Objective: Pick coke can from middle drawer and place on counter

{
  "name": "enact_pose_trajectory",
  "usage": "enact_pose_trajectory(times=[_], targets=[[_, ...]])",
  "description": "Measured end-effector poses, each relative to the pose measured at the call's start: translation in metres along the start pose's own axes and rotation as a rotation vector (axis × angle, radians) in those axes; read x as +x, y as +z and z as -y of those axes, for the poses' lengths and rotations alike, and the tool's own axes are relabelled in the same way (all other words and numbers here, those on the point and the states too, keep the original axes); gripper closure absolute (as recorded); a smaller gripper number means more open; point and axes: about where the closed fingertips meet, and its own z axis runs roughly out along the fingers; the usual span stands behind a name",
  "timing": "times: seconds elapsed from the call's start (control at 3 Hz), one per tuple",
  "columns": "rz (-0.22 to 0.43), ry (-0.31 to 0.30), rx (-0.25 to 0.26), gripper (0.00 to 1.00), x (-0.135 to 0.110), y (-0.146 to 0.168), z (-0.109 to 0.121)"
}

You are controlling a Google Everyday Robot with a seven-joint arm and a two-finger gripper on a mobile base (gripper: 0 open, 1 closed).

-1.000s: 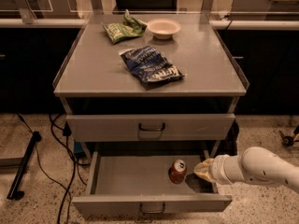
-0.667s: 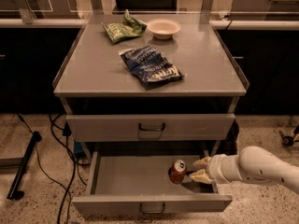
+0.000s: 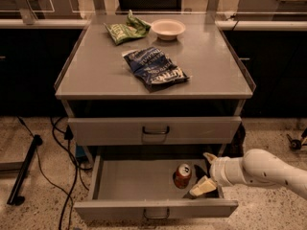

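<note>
Coke can (image 3: 183,175) upright in middle drawer (image 3: 129,181) — gripper (image 3: 200,174) spread wide just beside it.

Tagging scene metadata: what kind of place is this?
Probably an office kitchen or snack area: a counter with a blue chip bag and bowl, speckled floor. The tool is in the open middle drawer, beside the coke can.

White arm (image 3: 268,169), seemingly cream end effector (image 3: 198,174)
</note>
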Motion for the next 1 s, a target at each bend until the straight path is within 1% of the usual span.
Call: enact_pose_trajectory(times=[0.33, 0.67, 1.0], targets=[[0.014, 0.008, 0.001, 0.18, -0.003, 0.010, 0.006], [0.026, 0.023, -0.009, 0.26, -0.005, 0.026, 0.011], [0.031, 0.039, -0.025, 0.26, -0.003, 0.043, 0.011]])
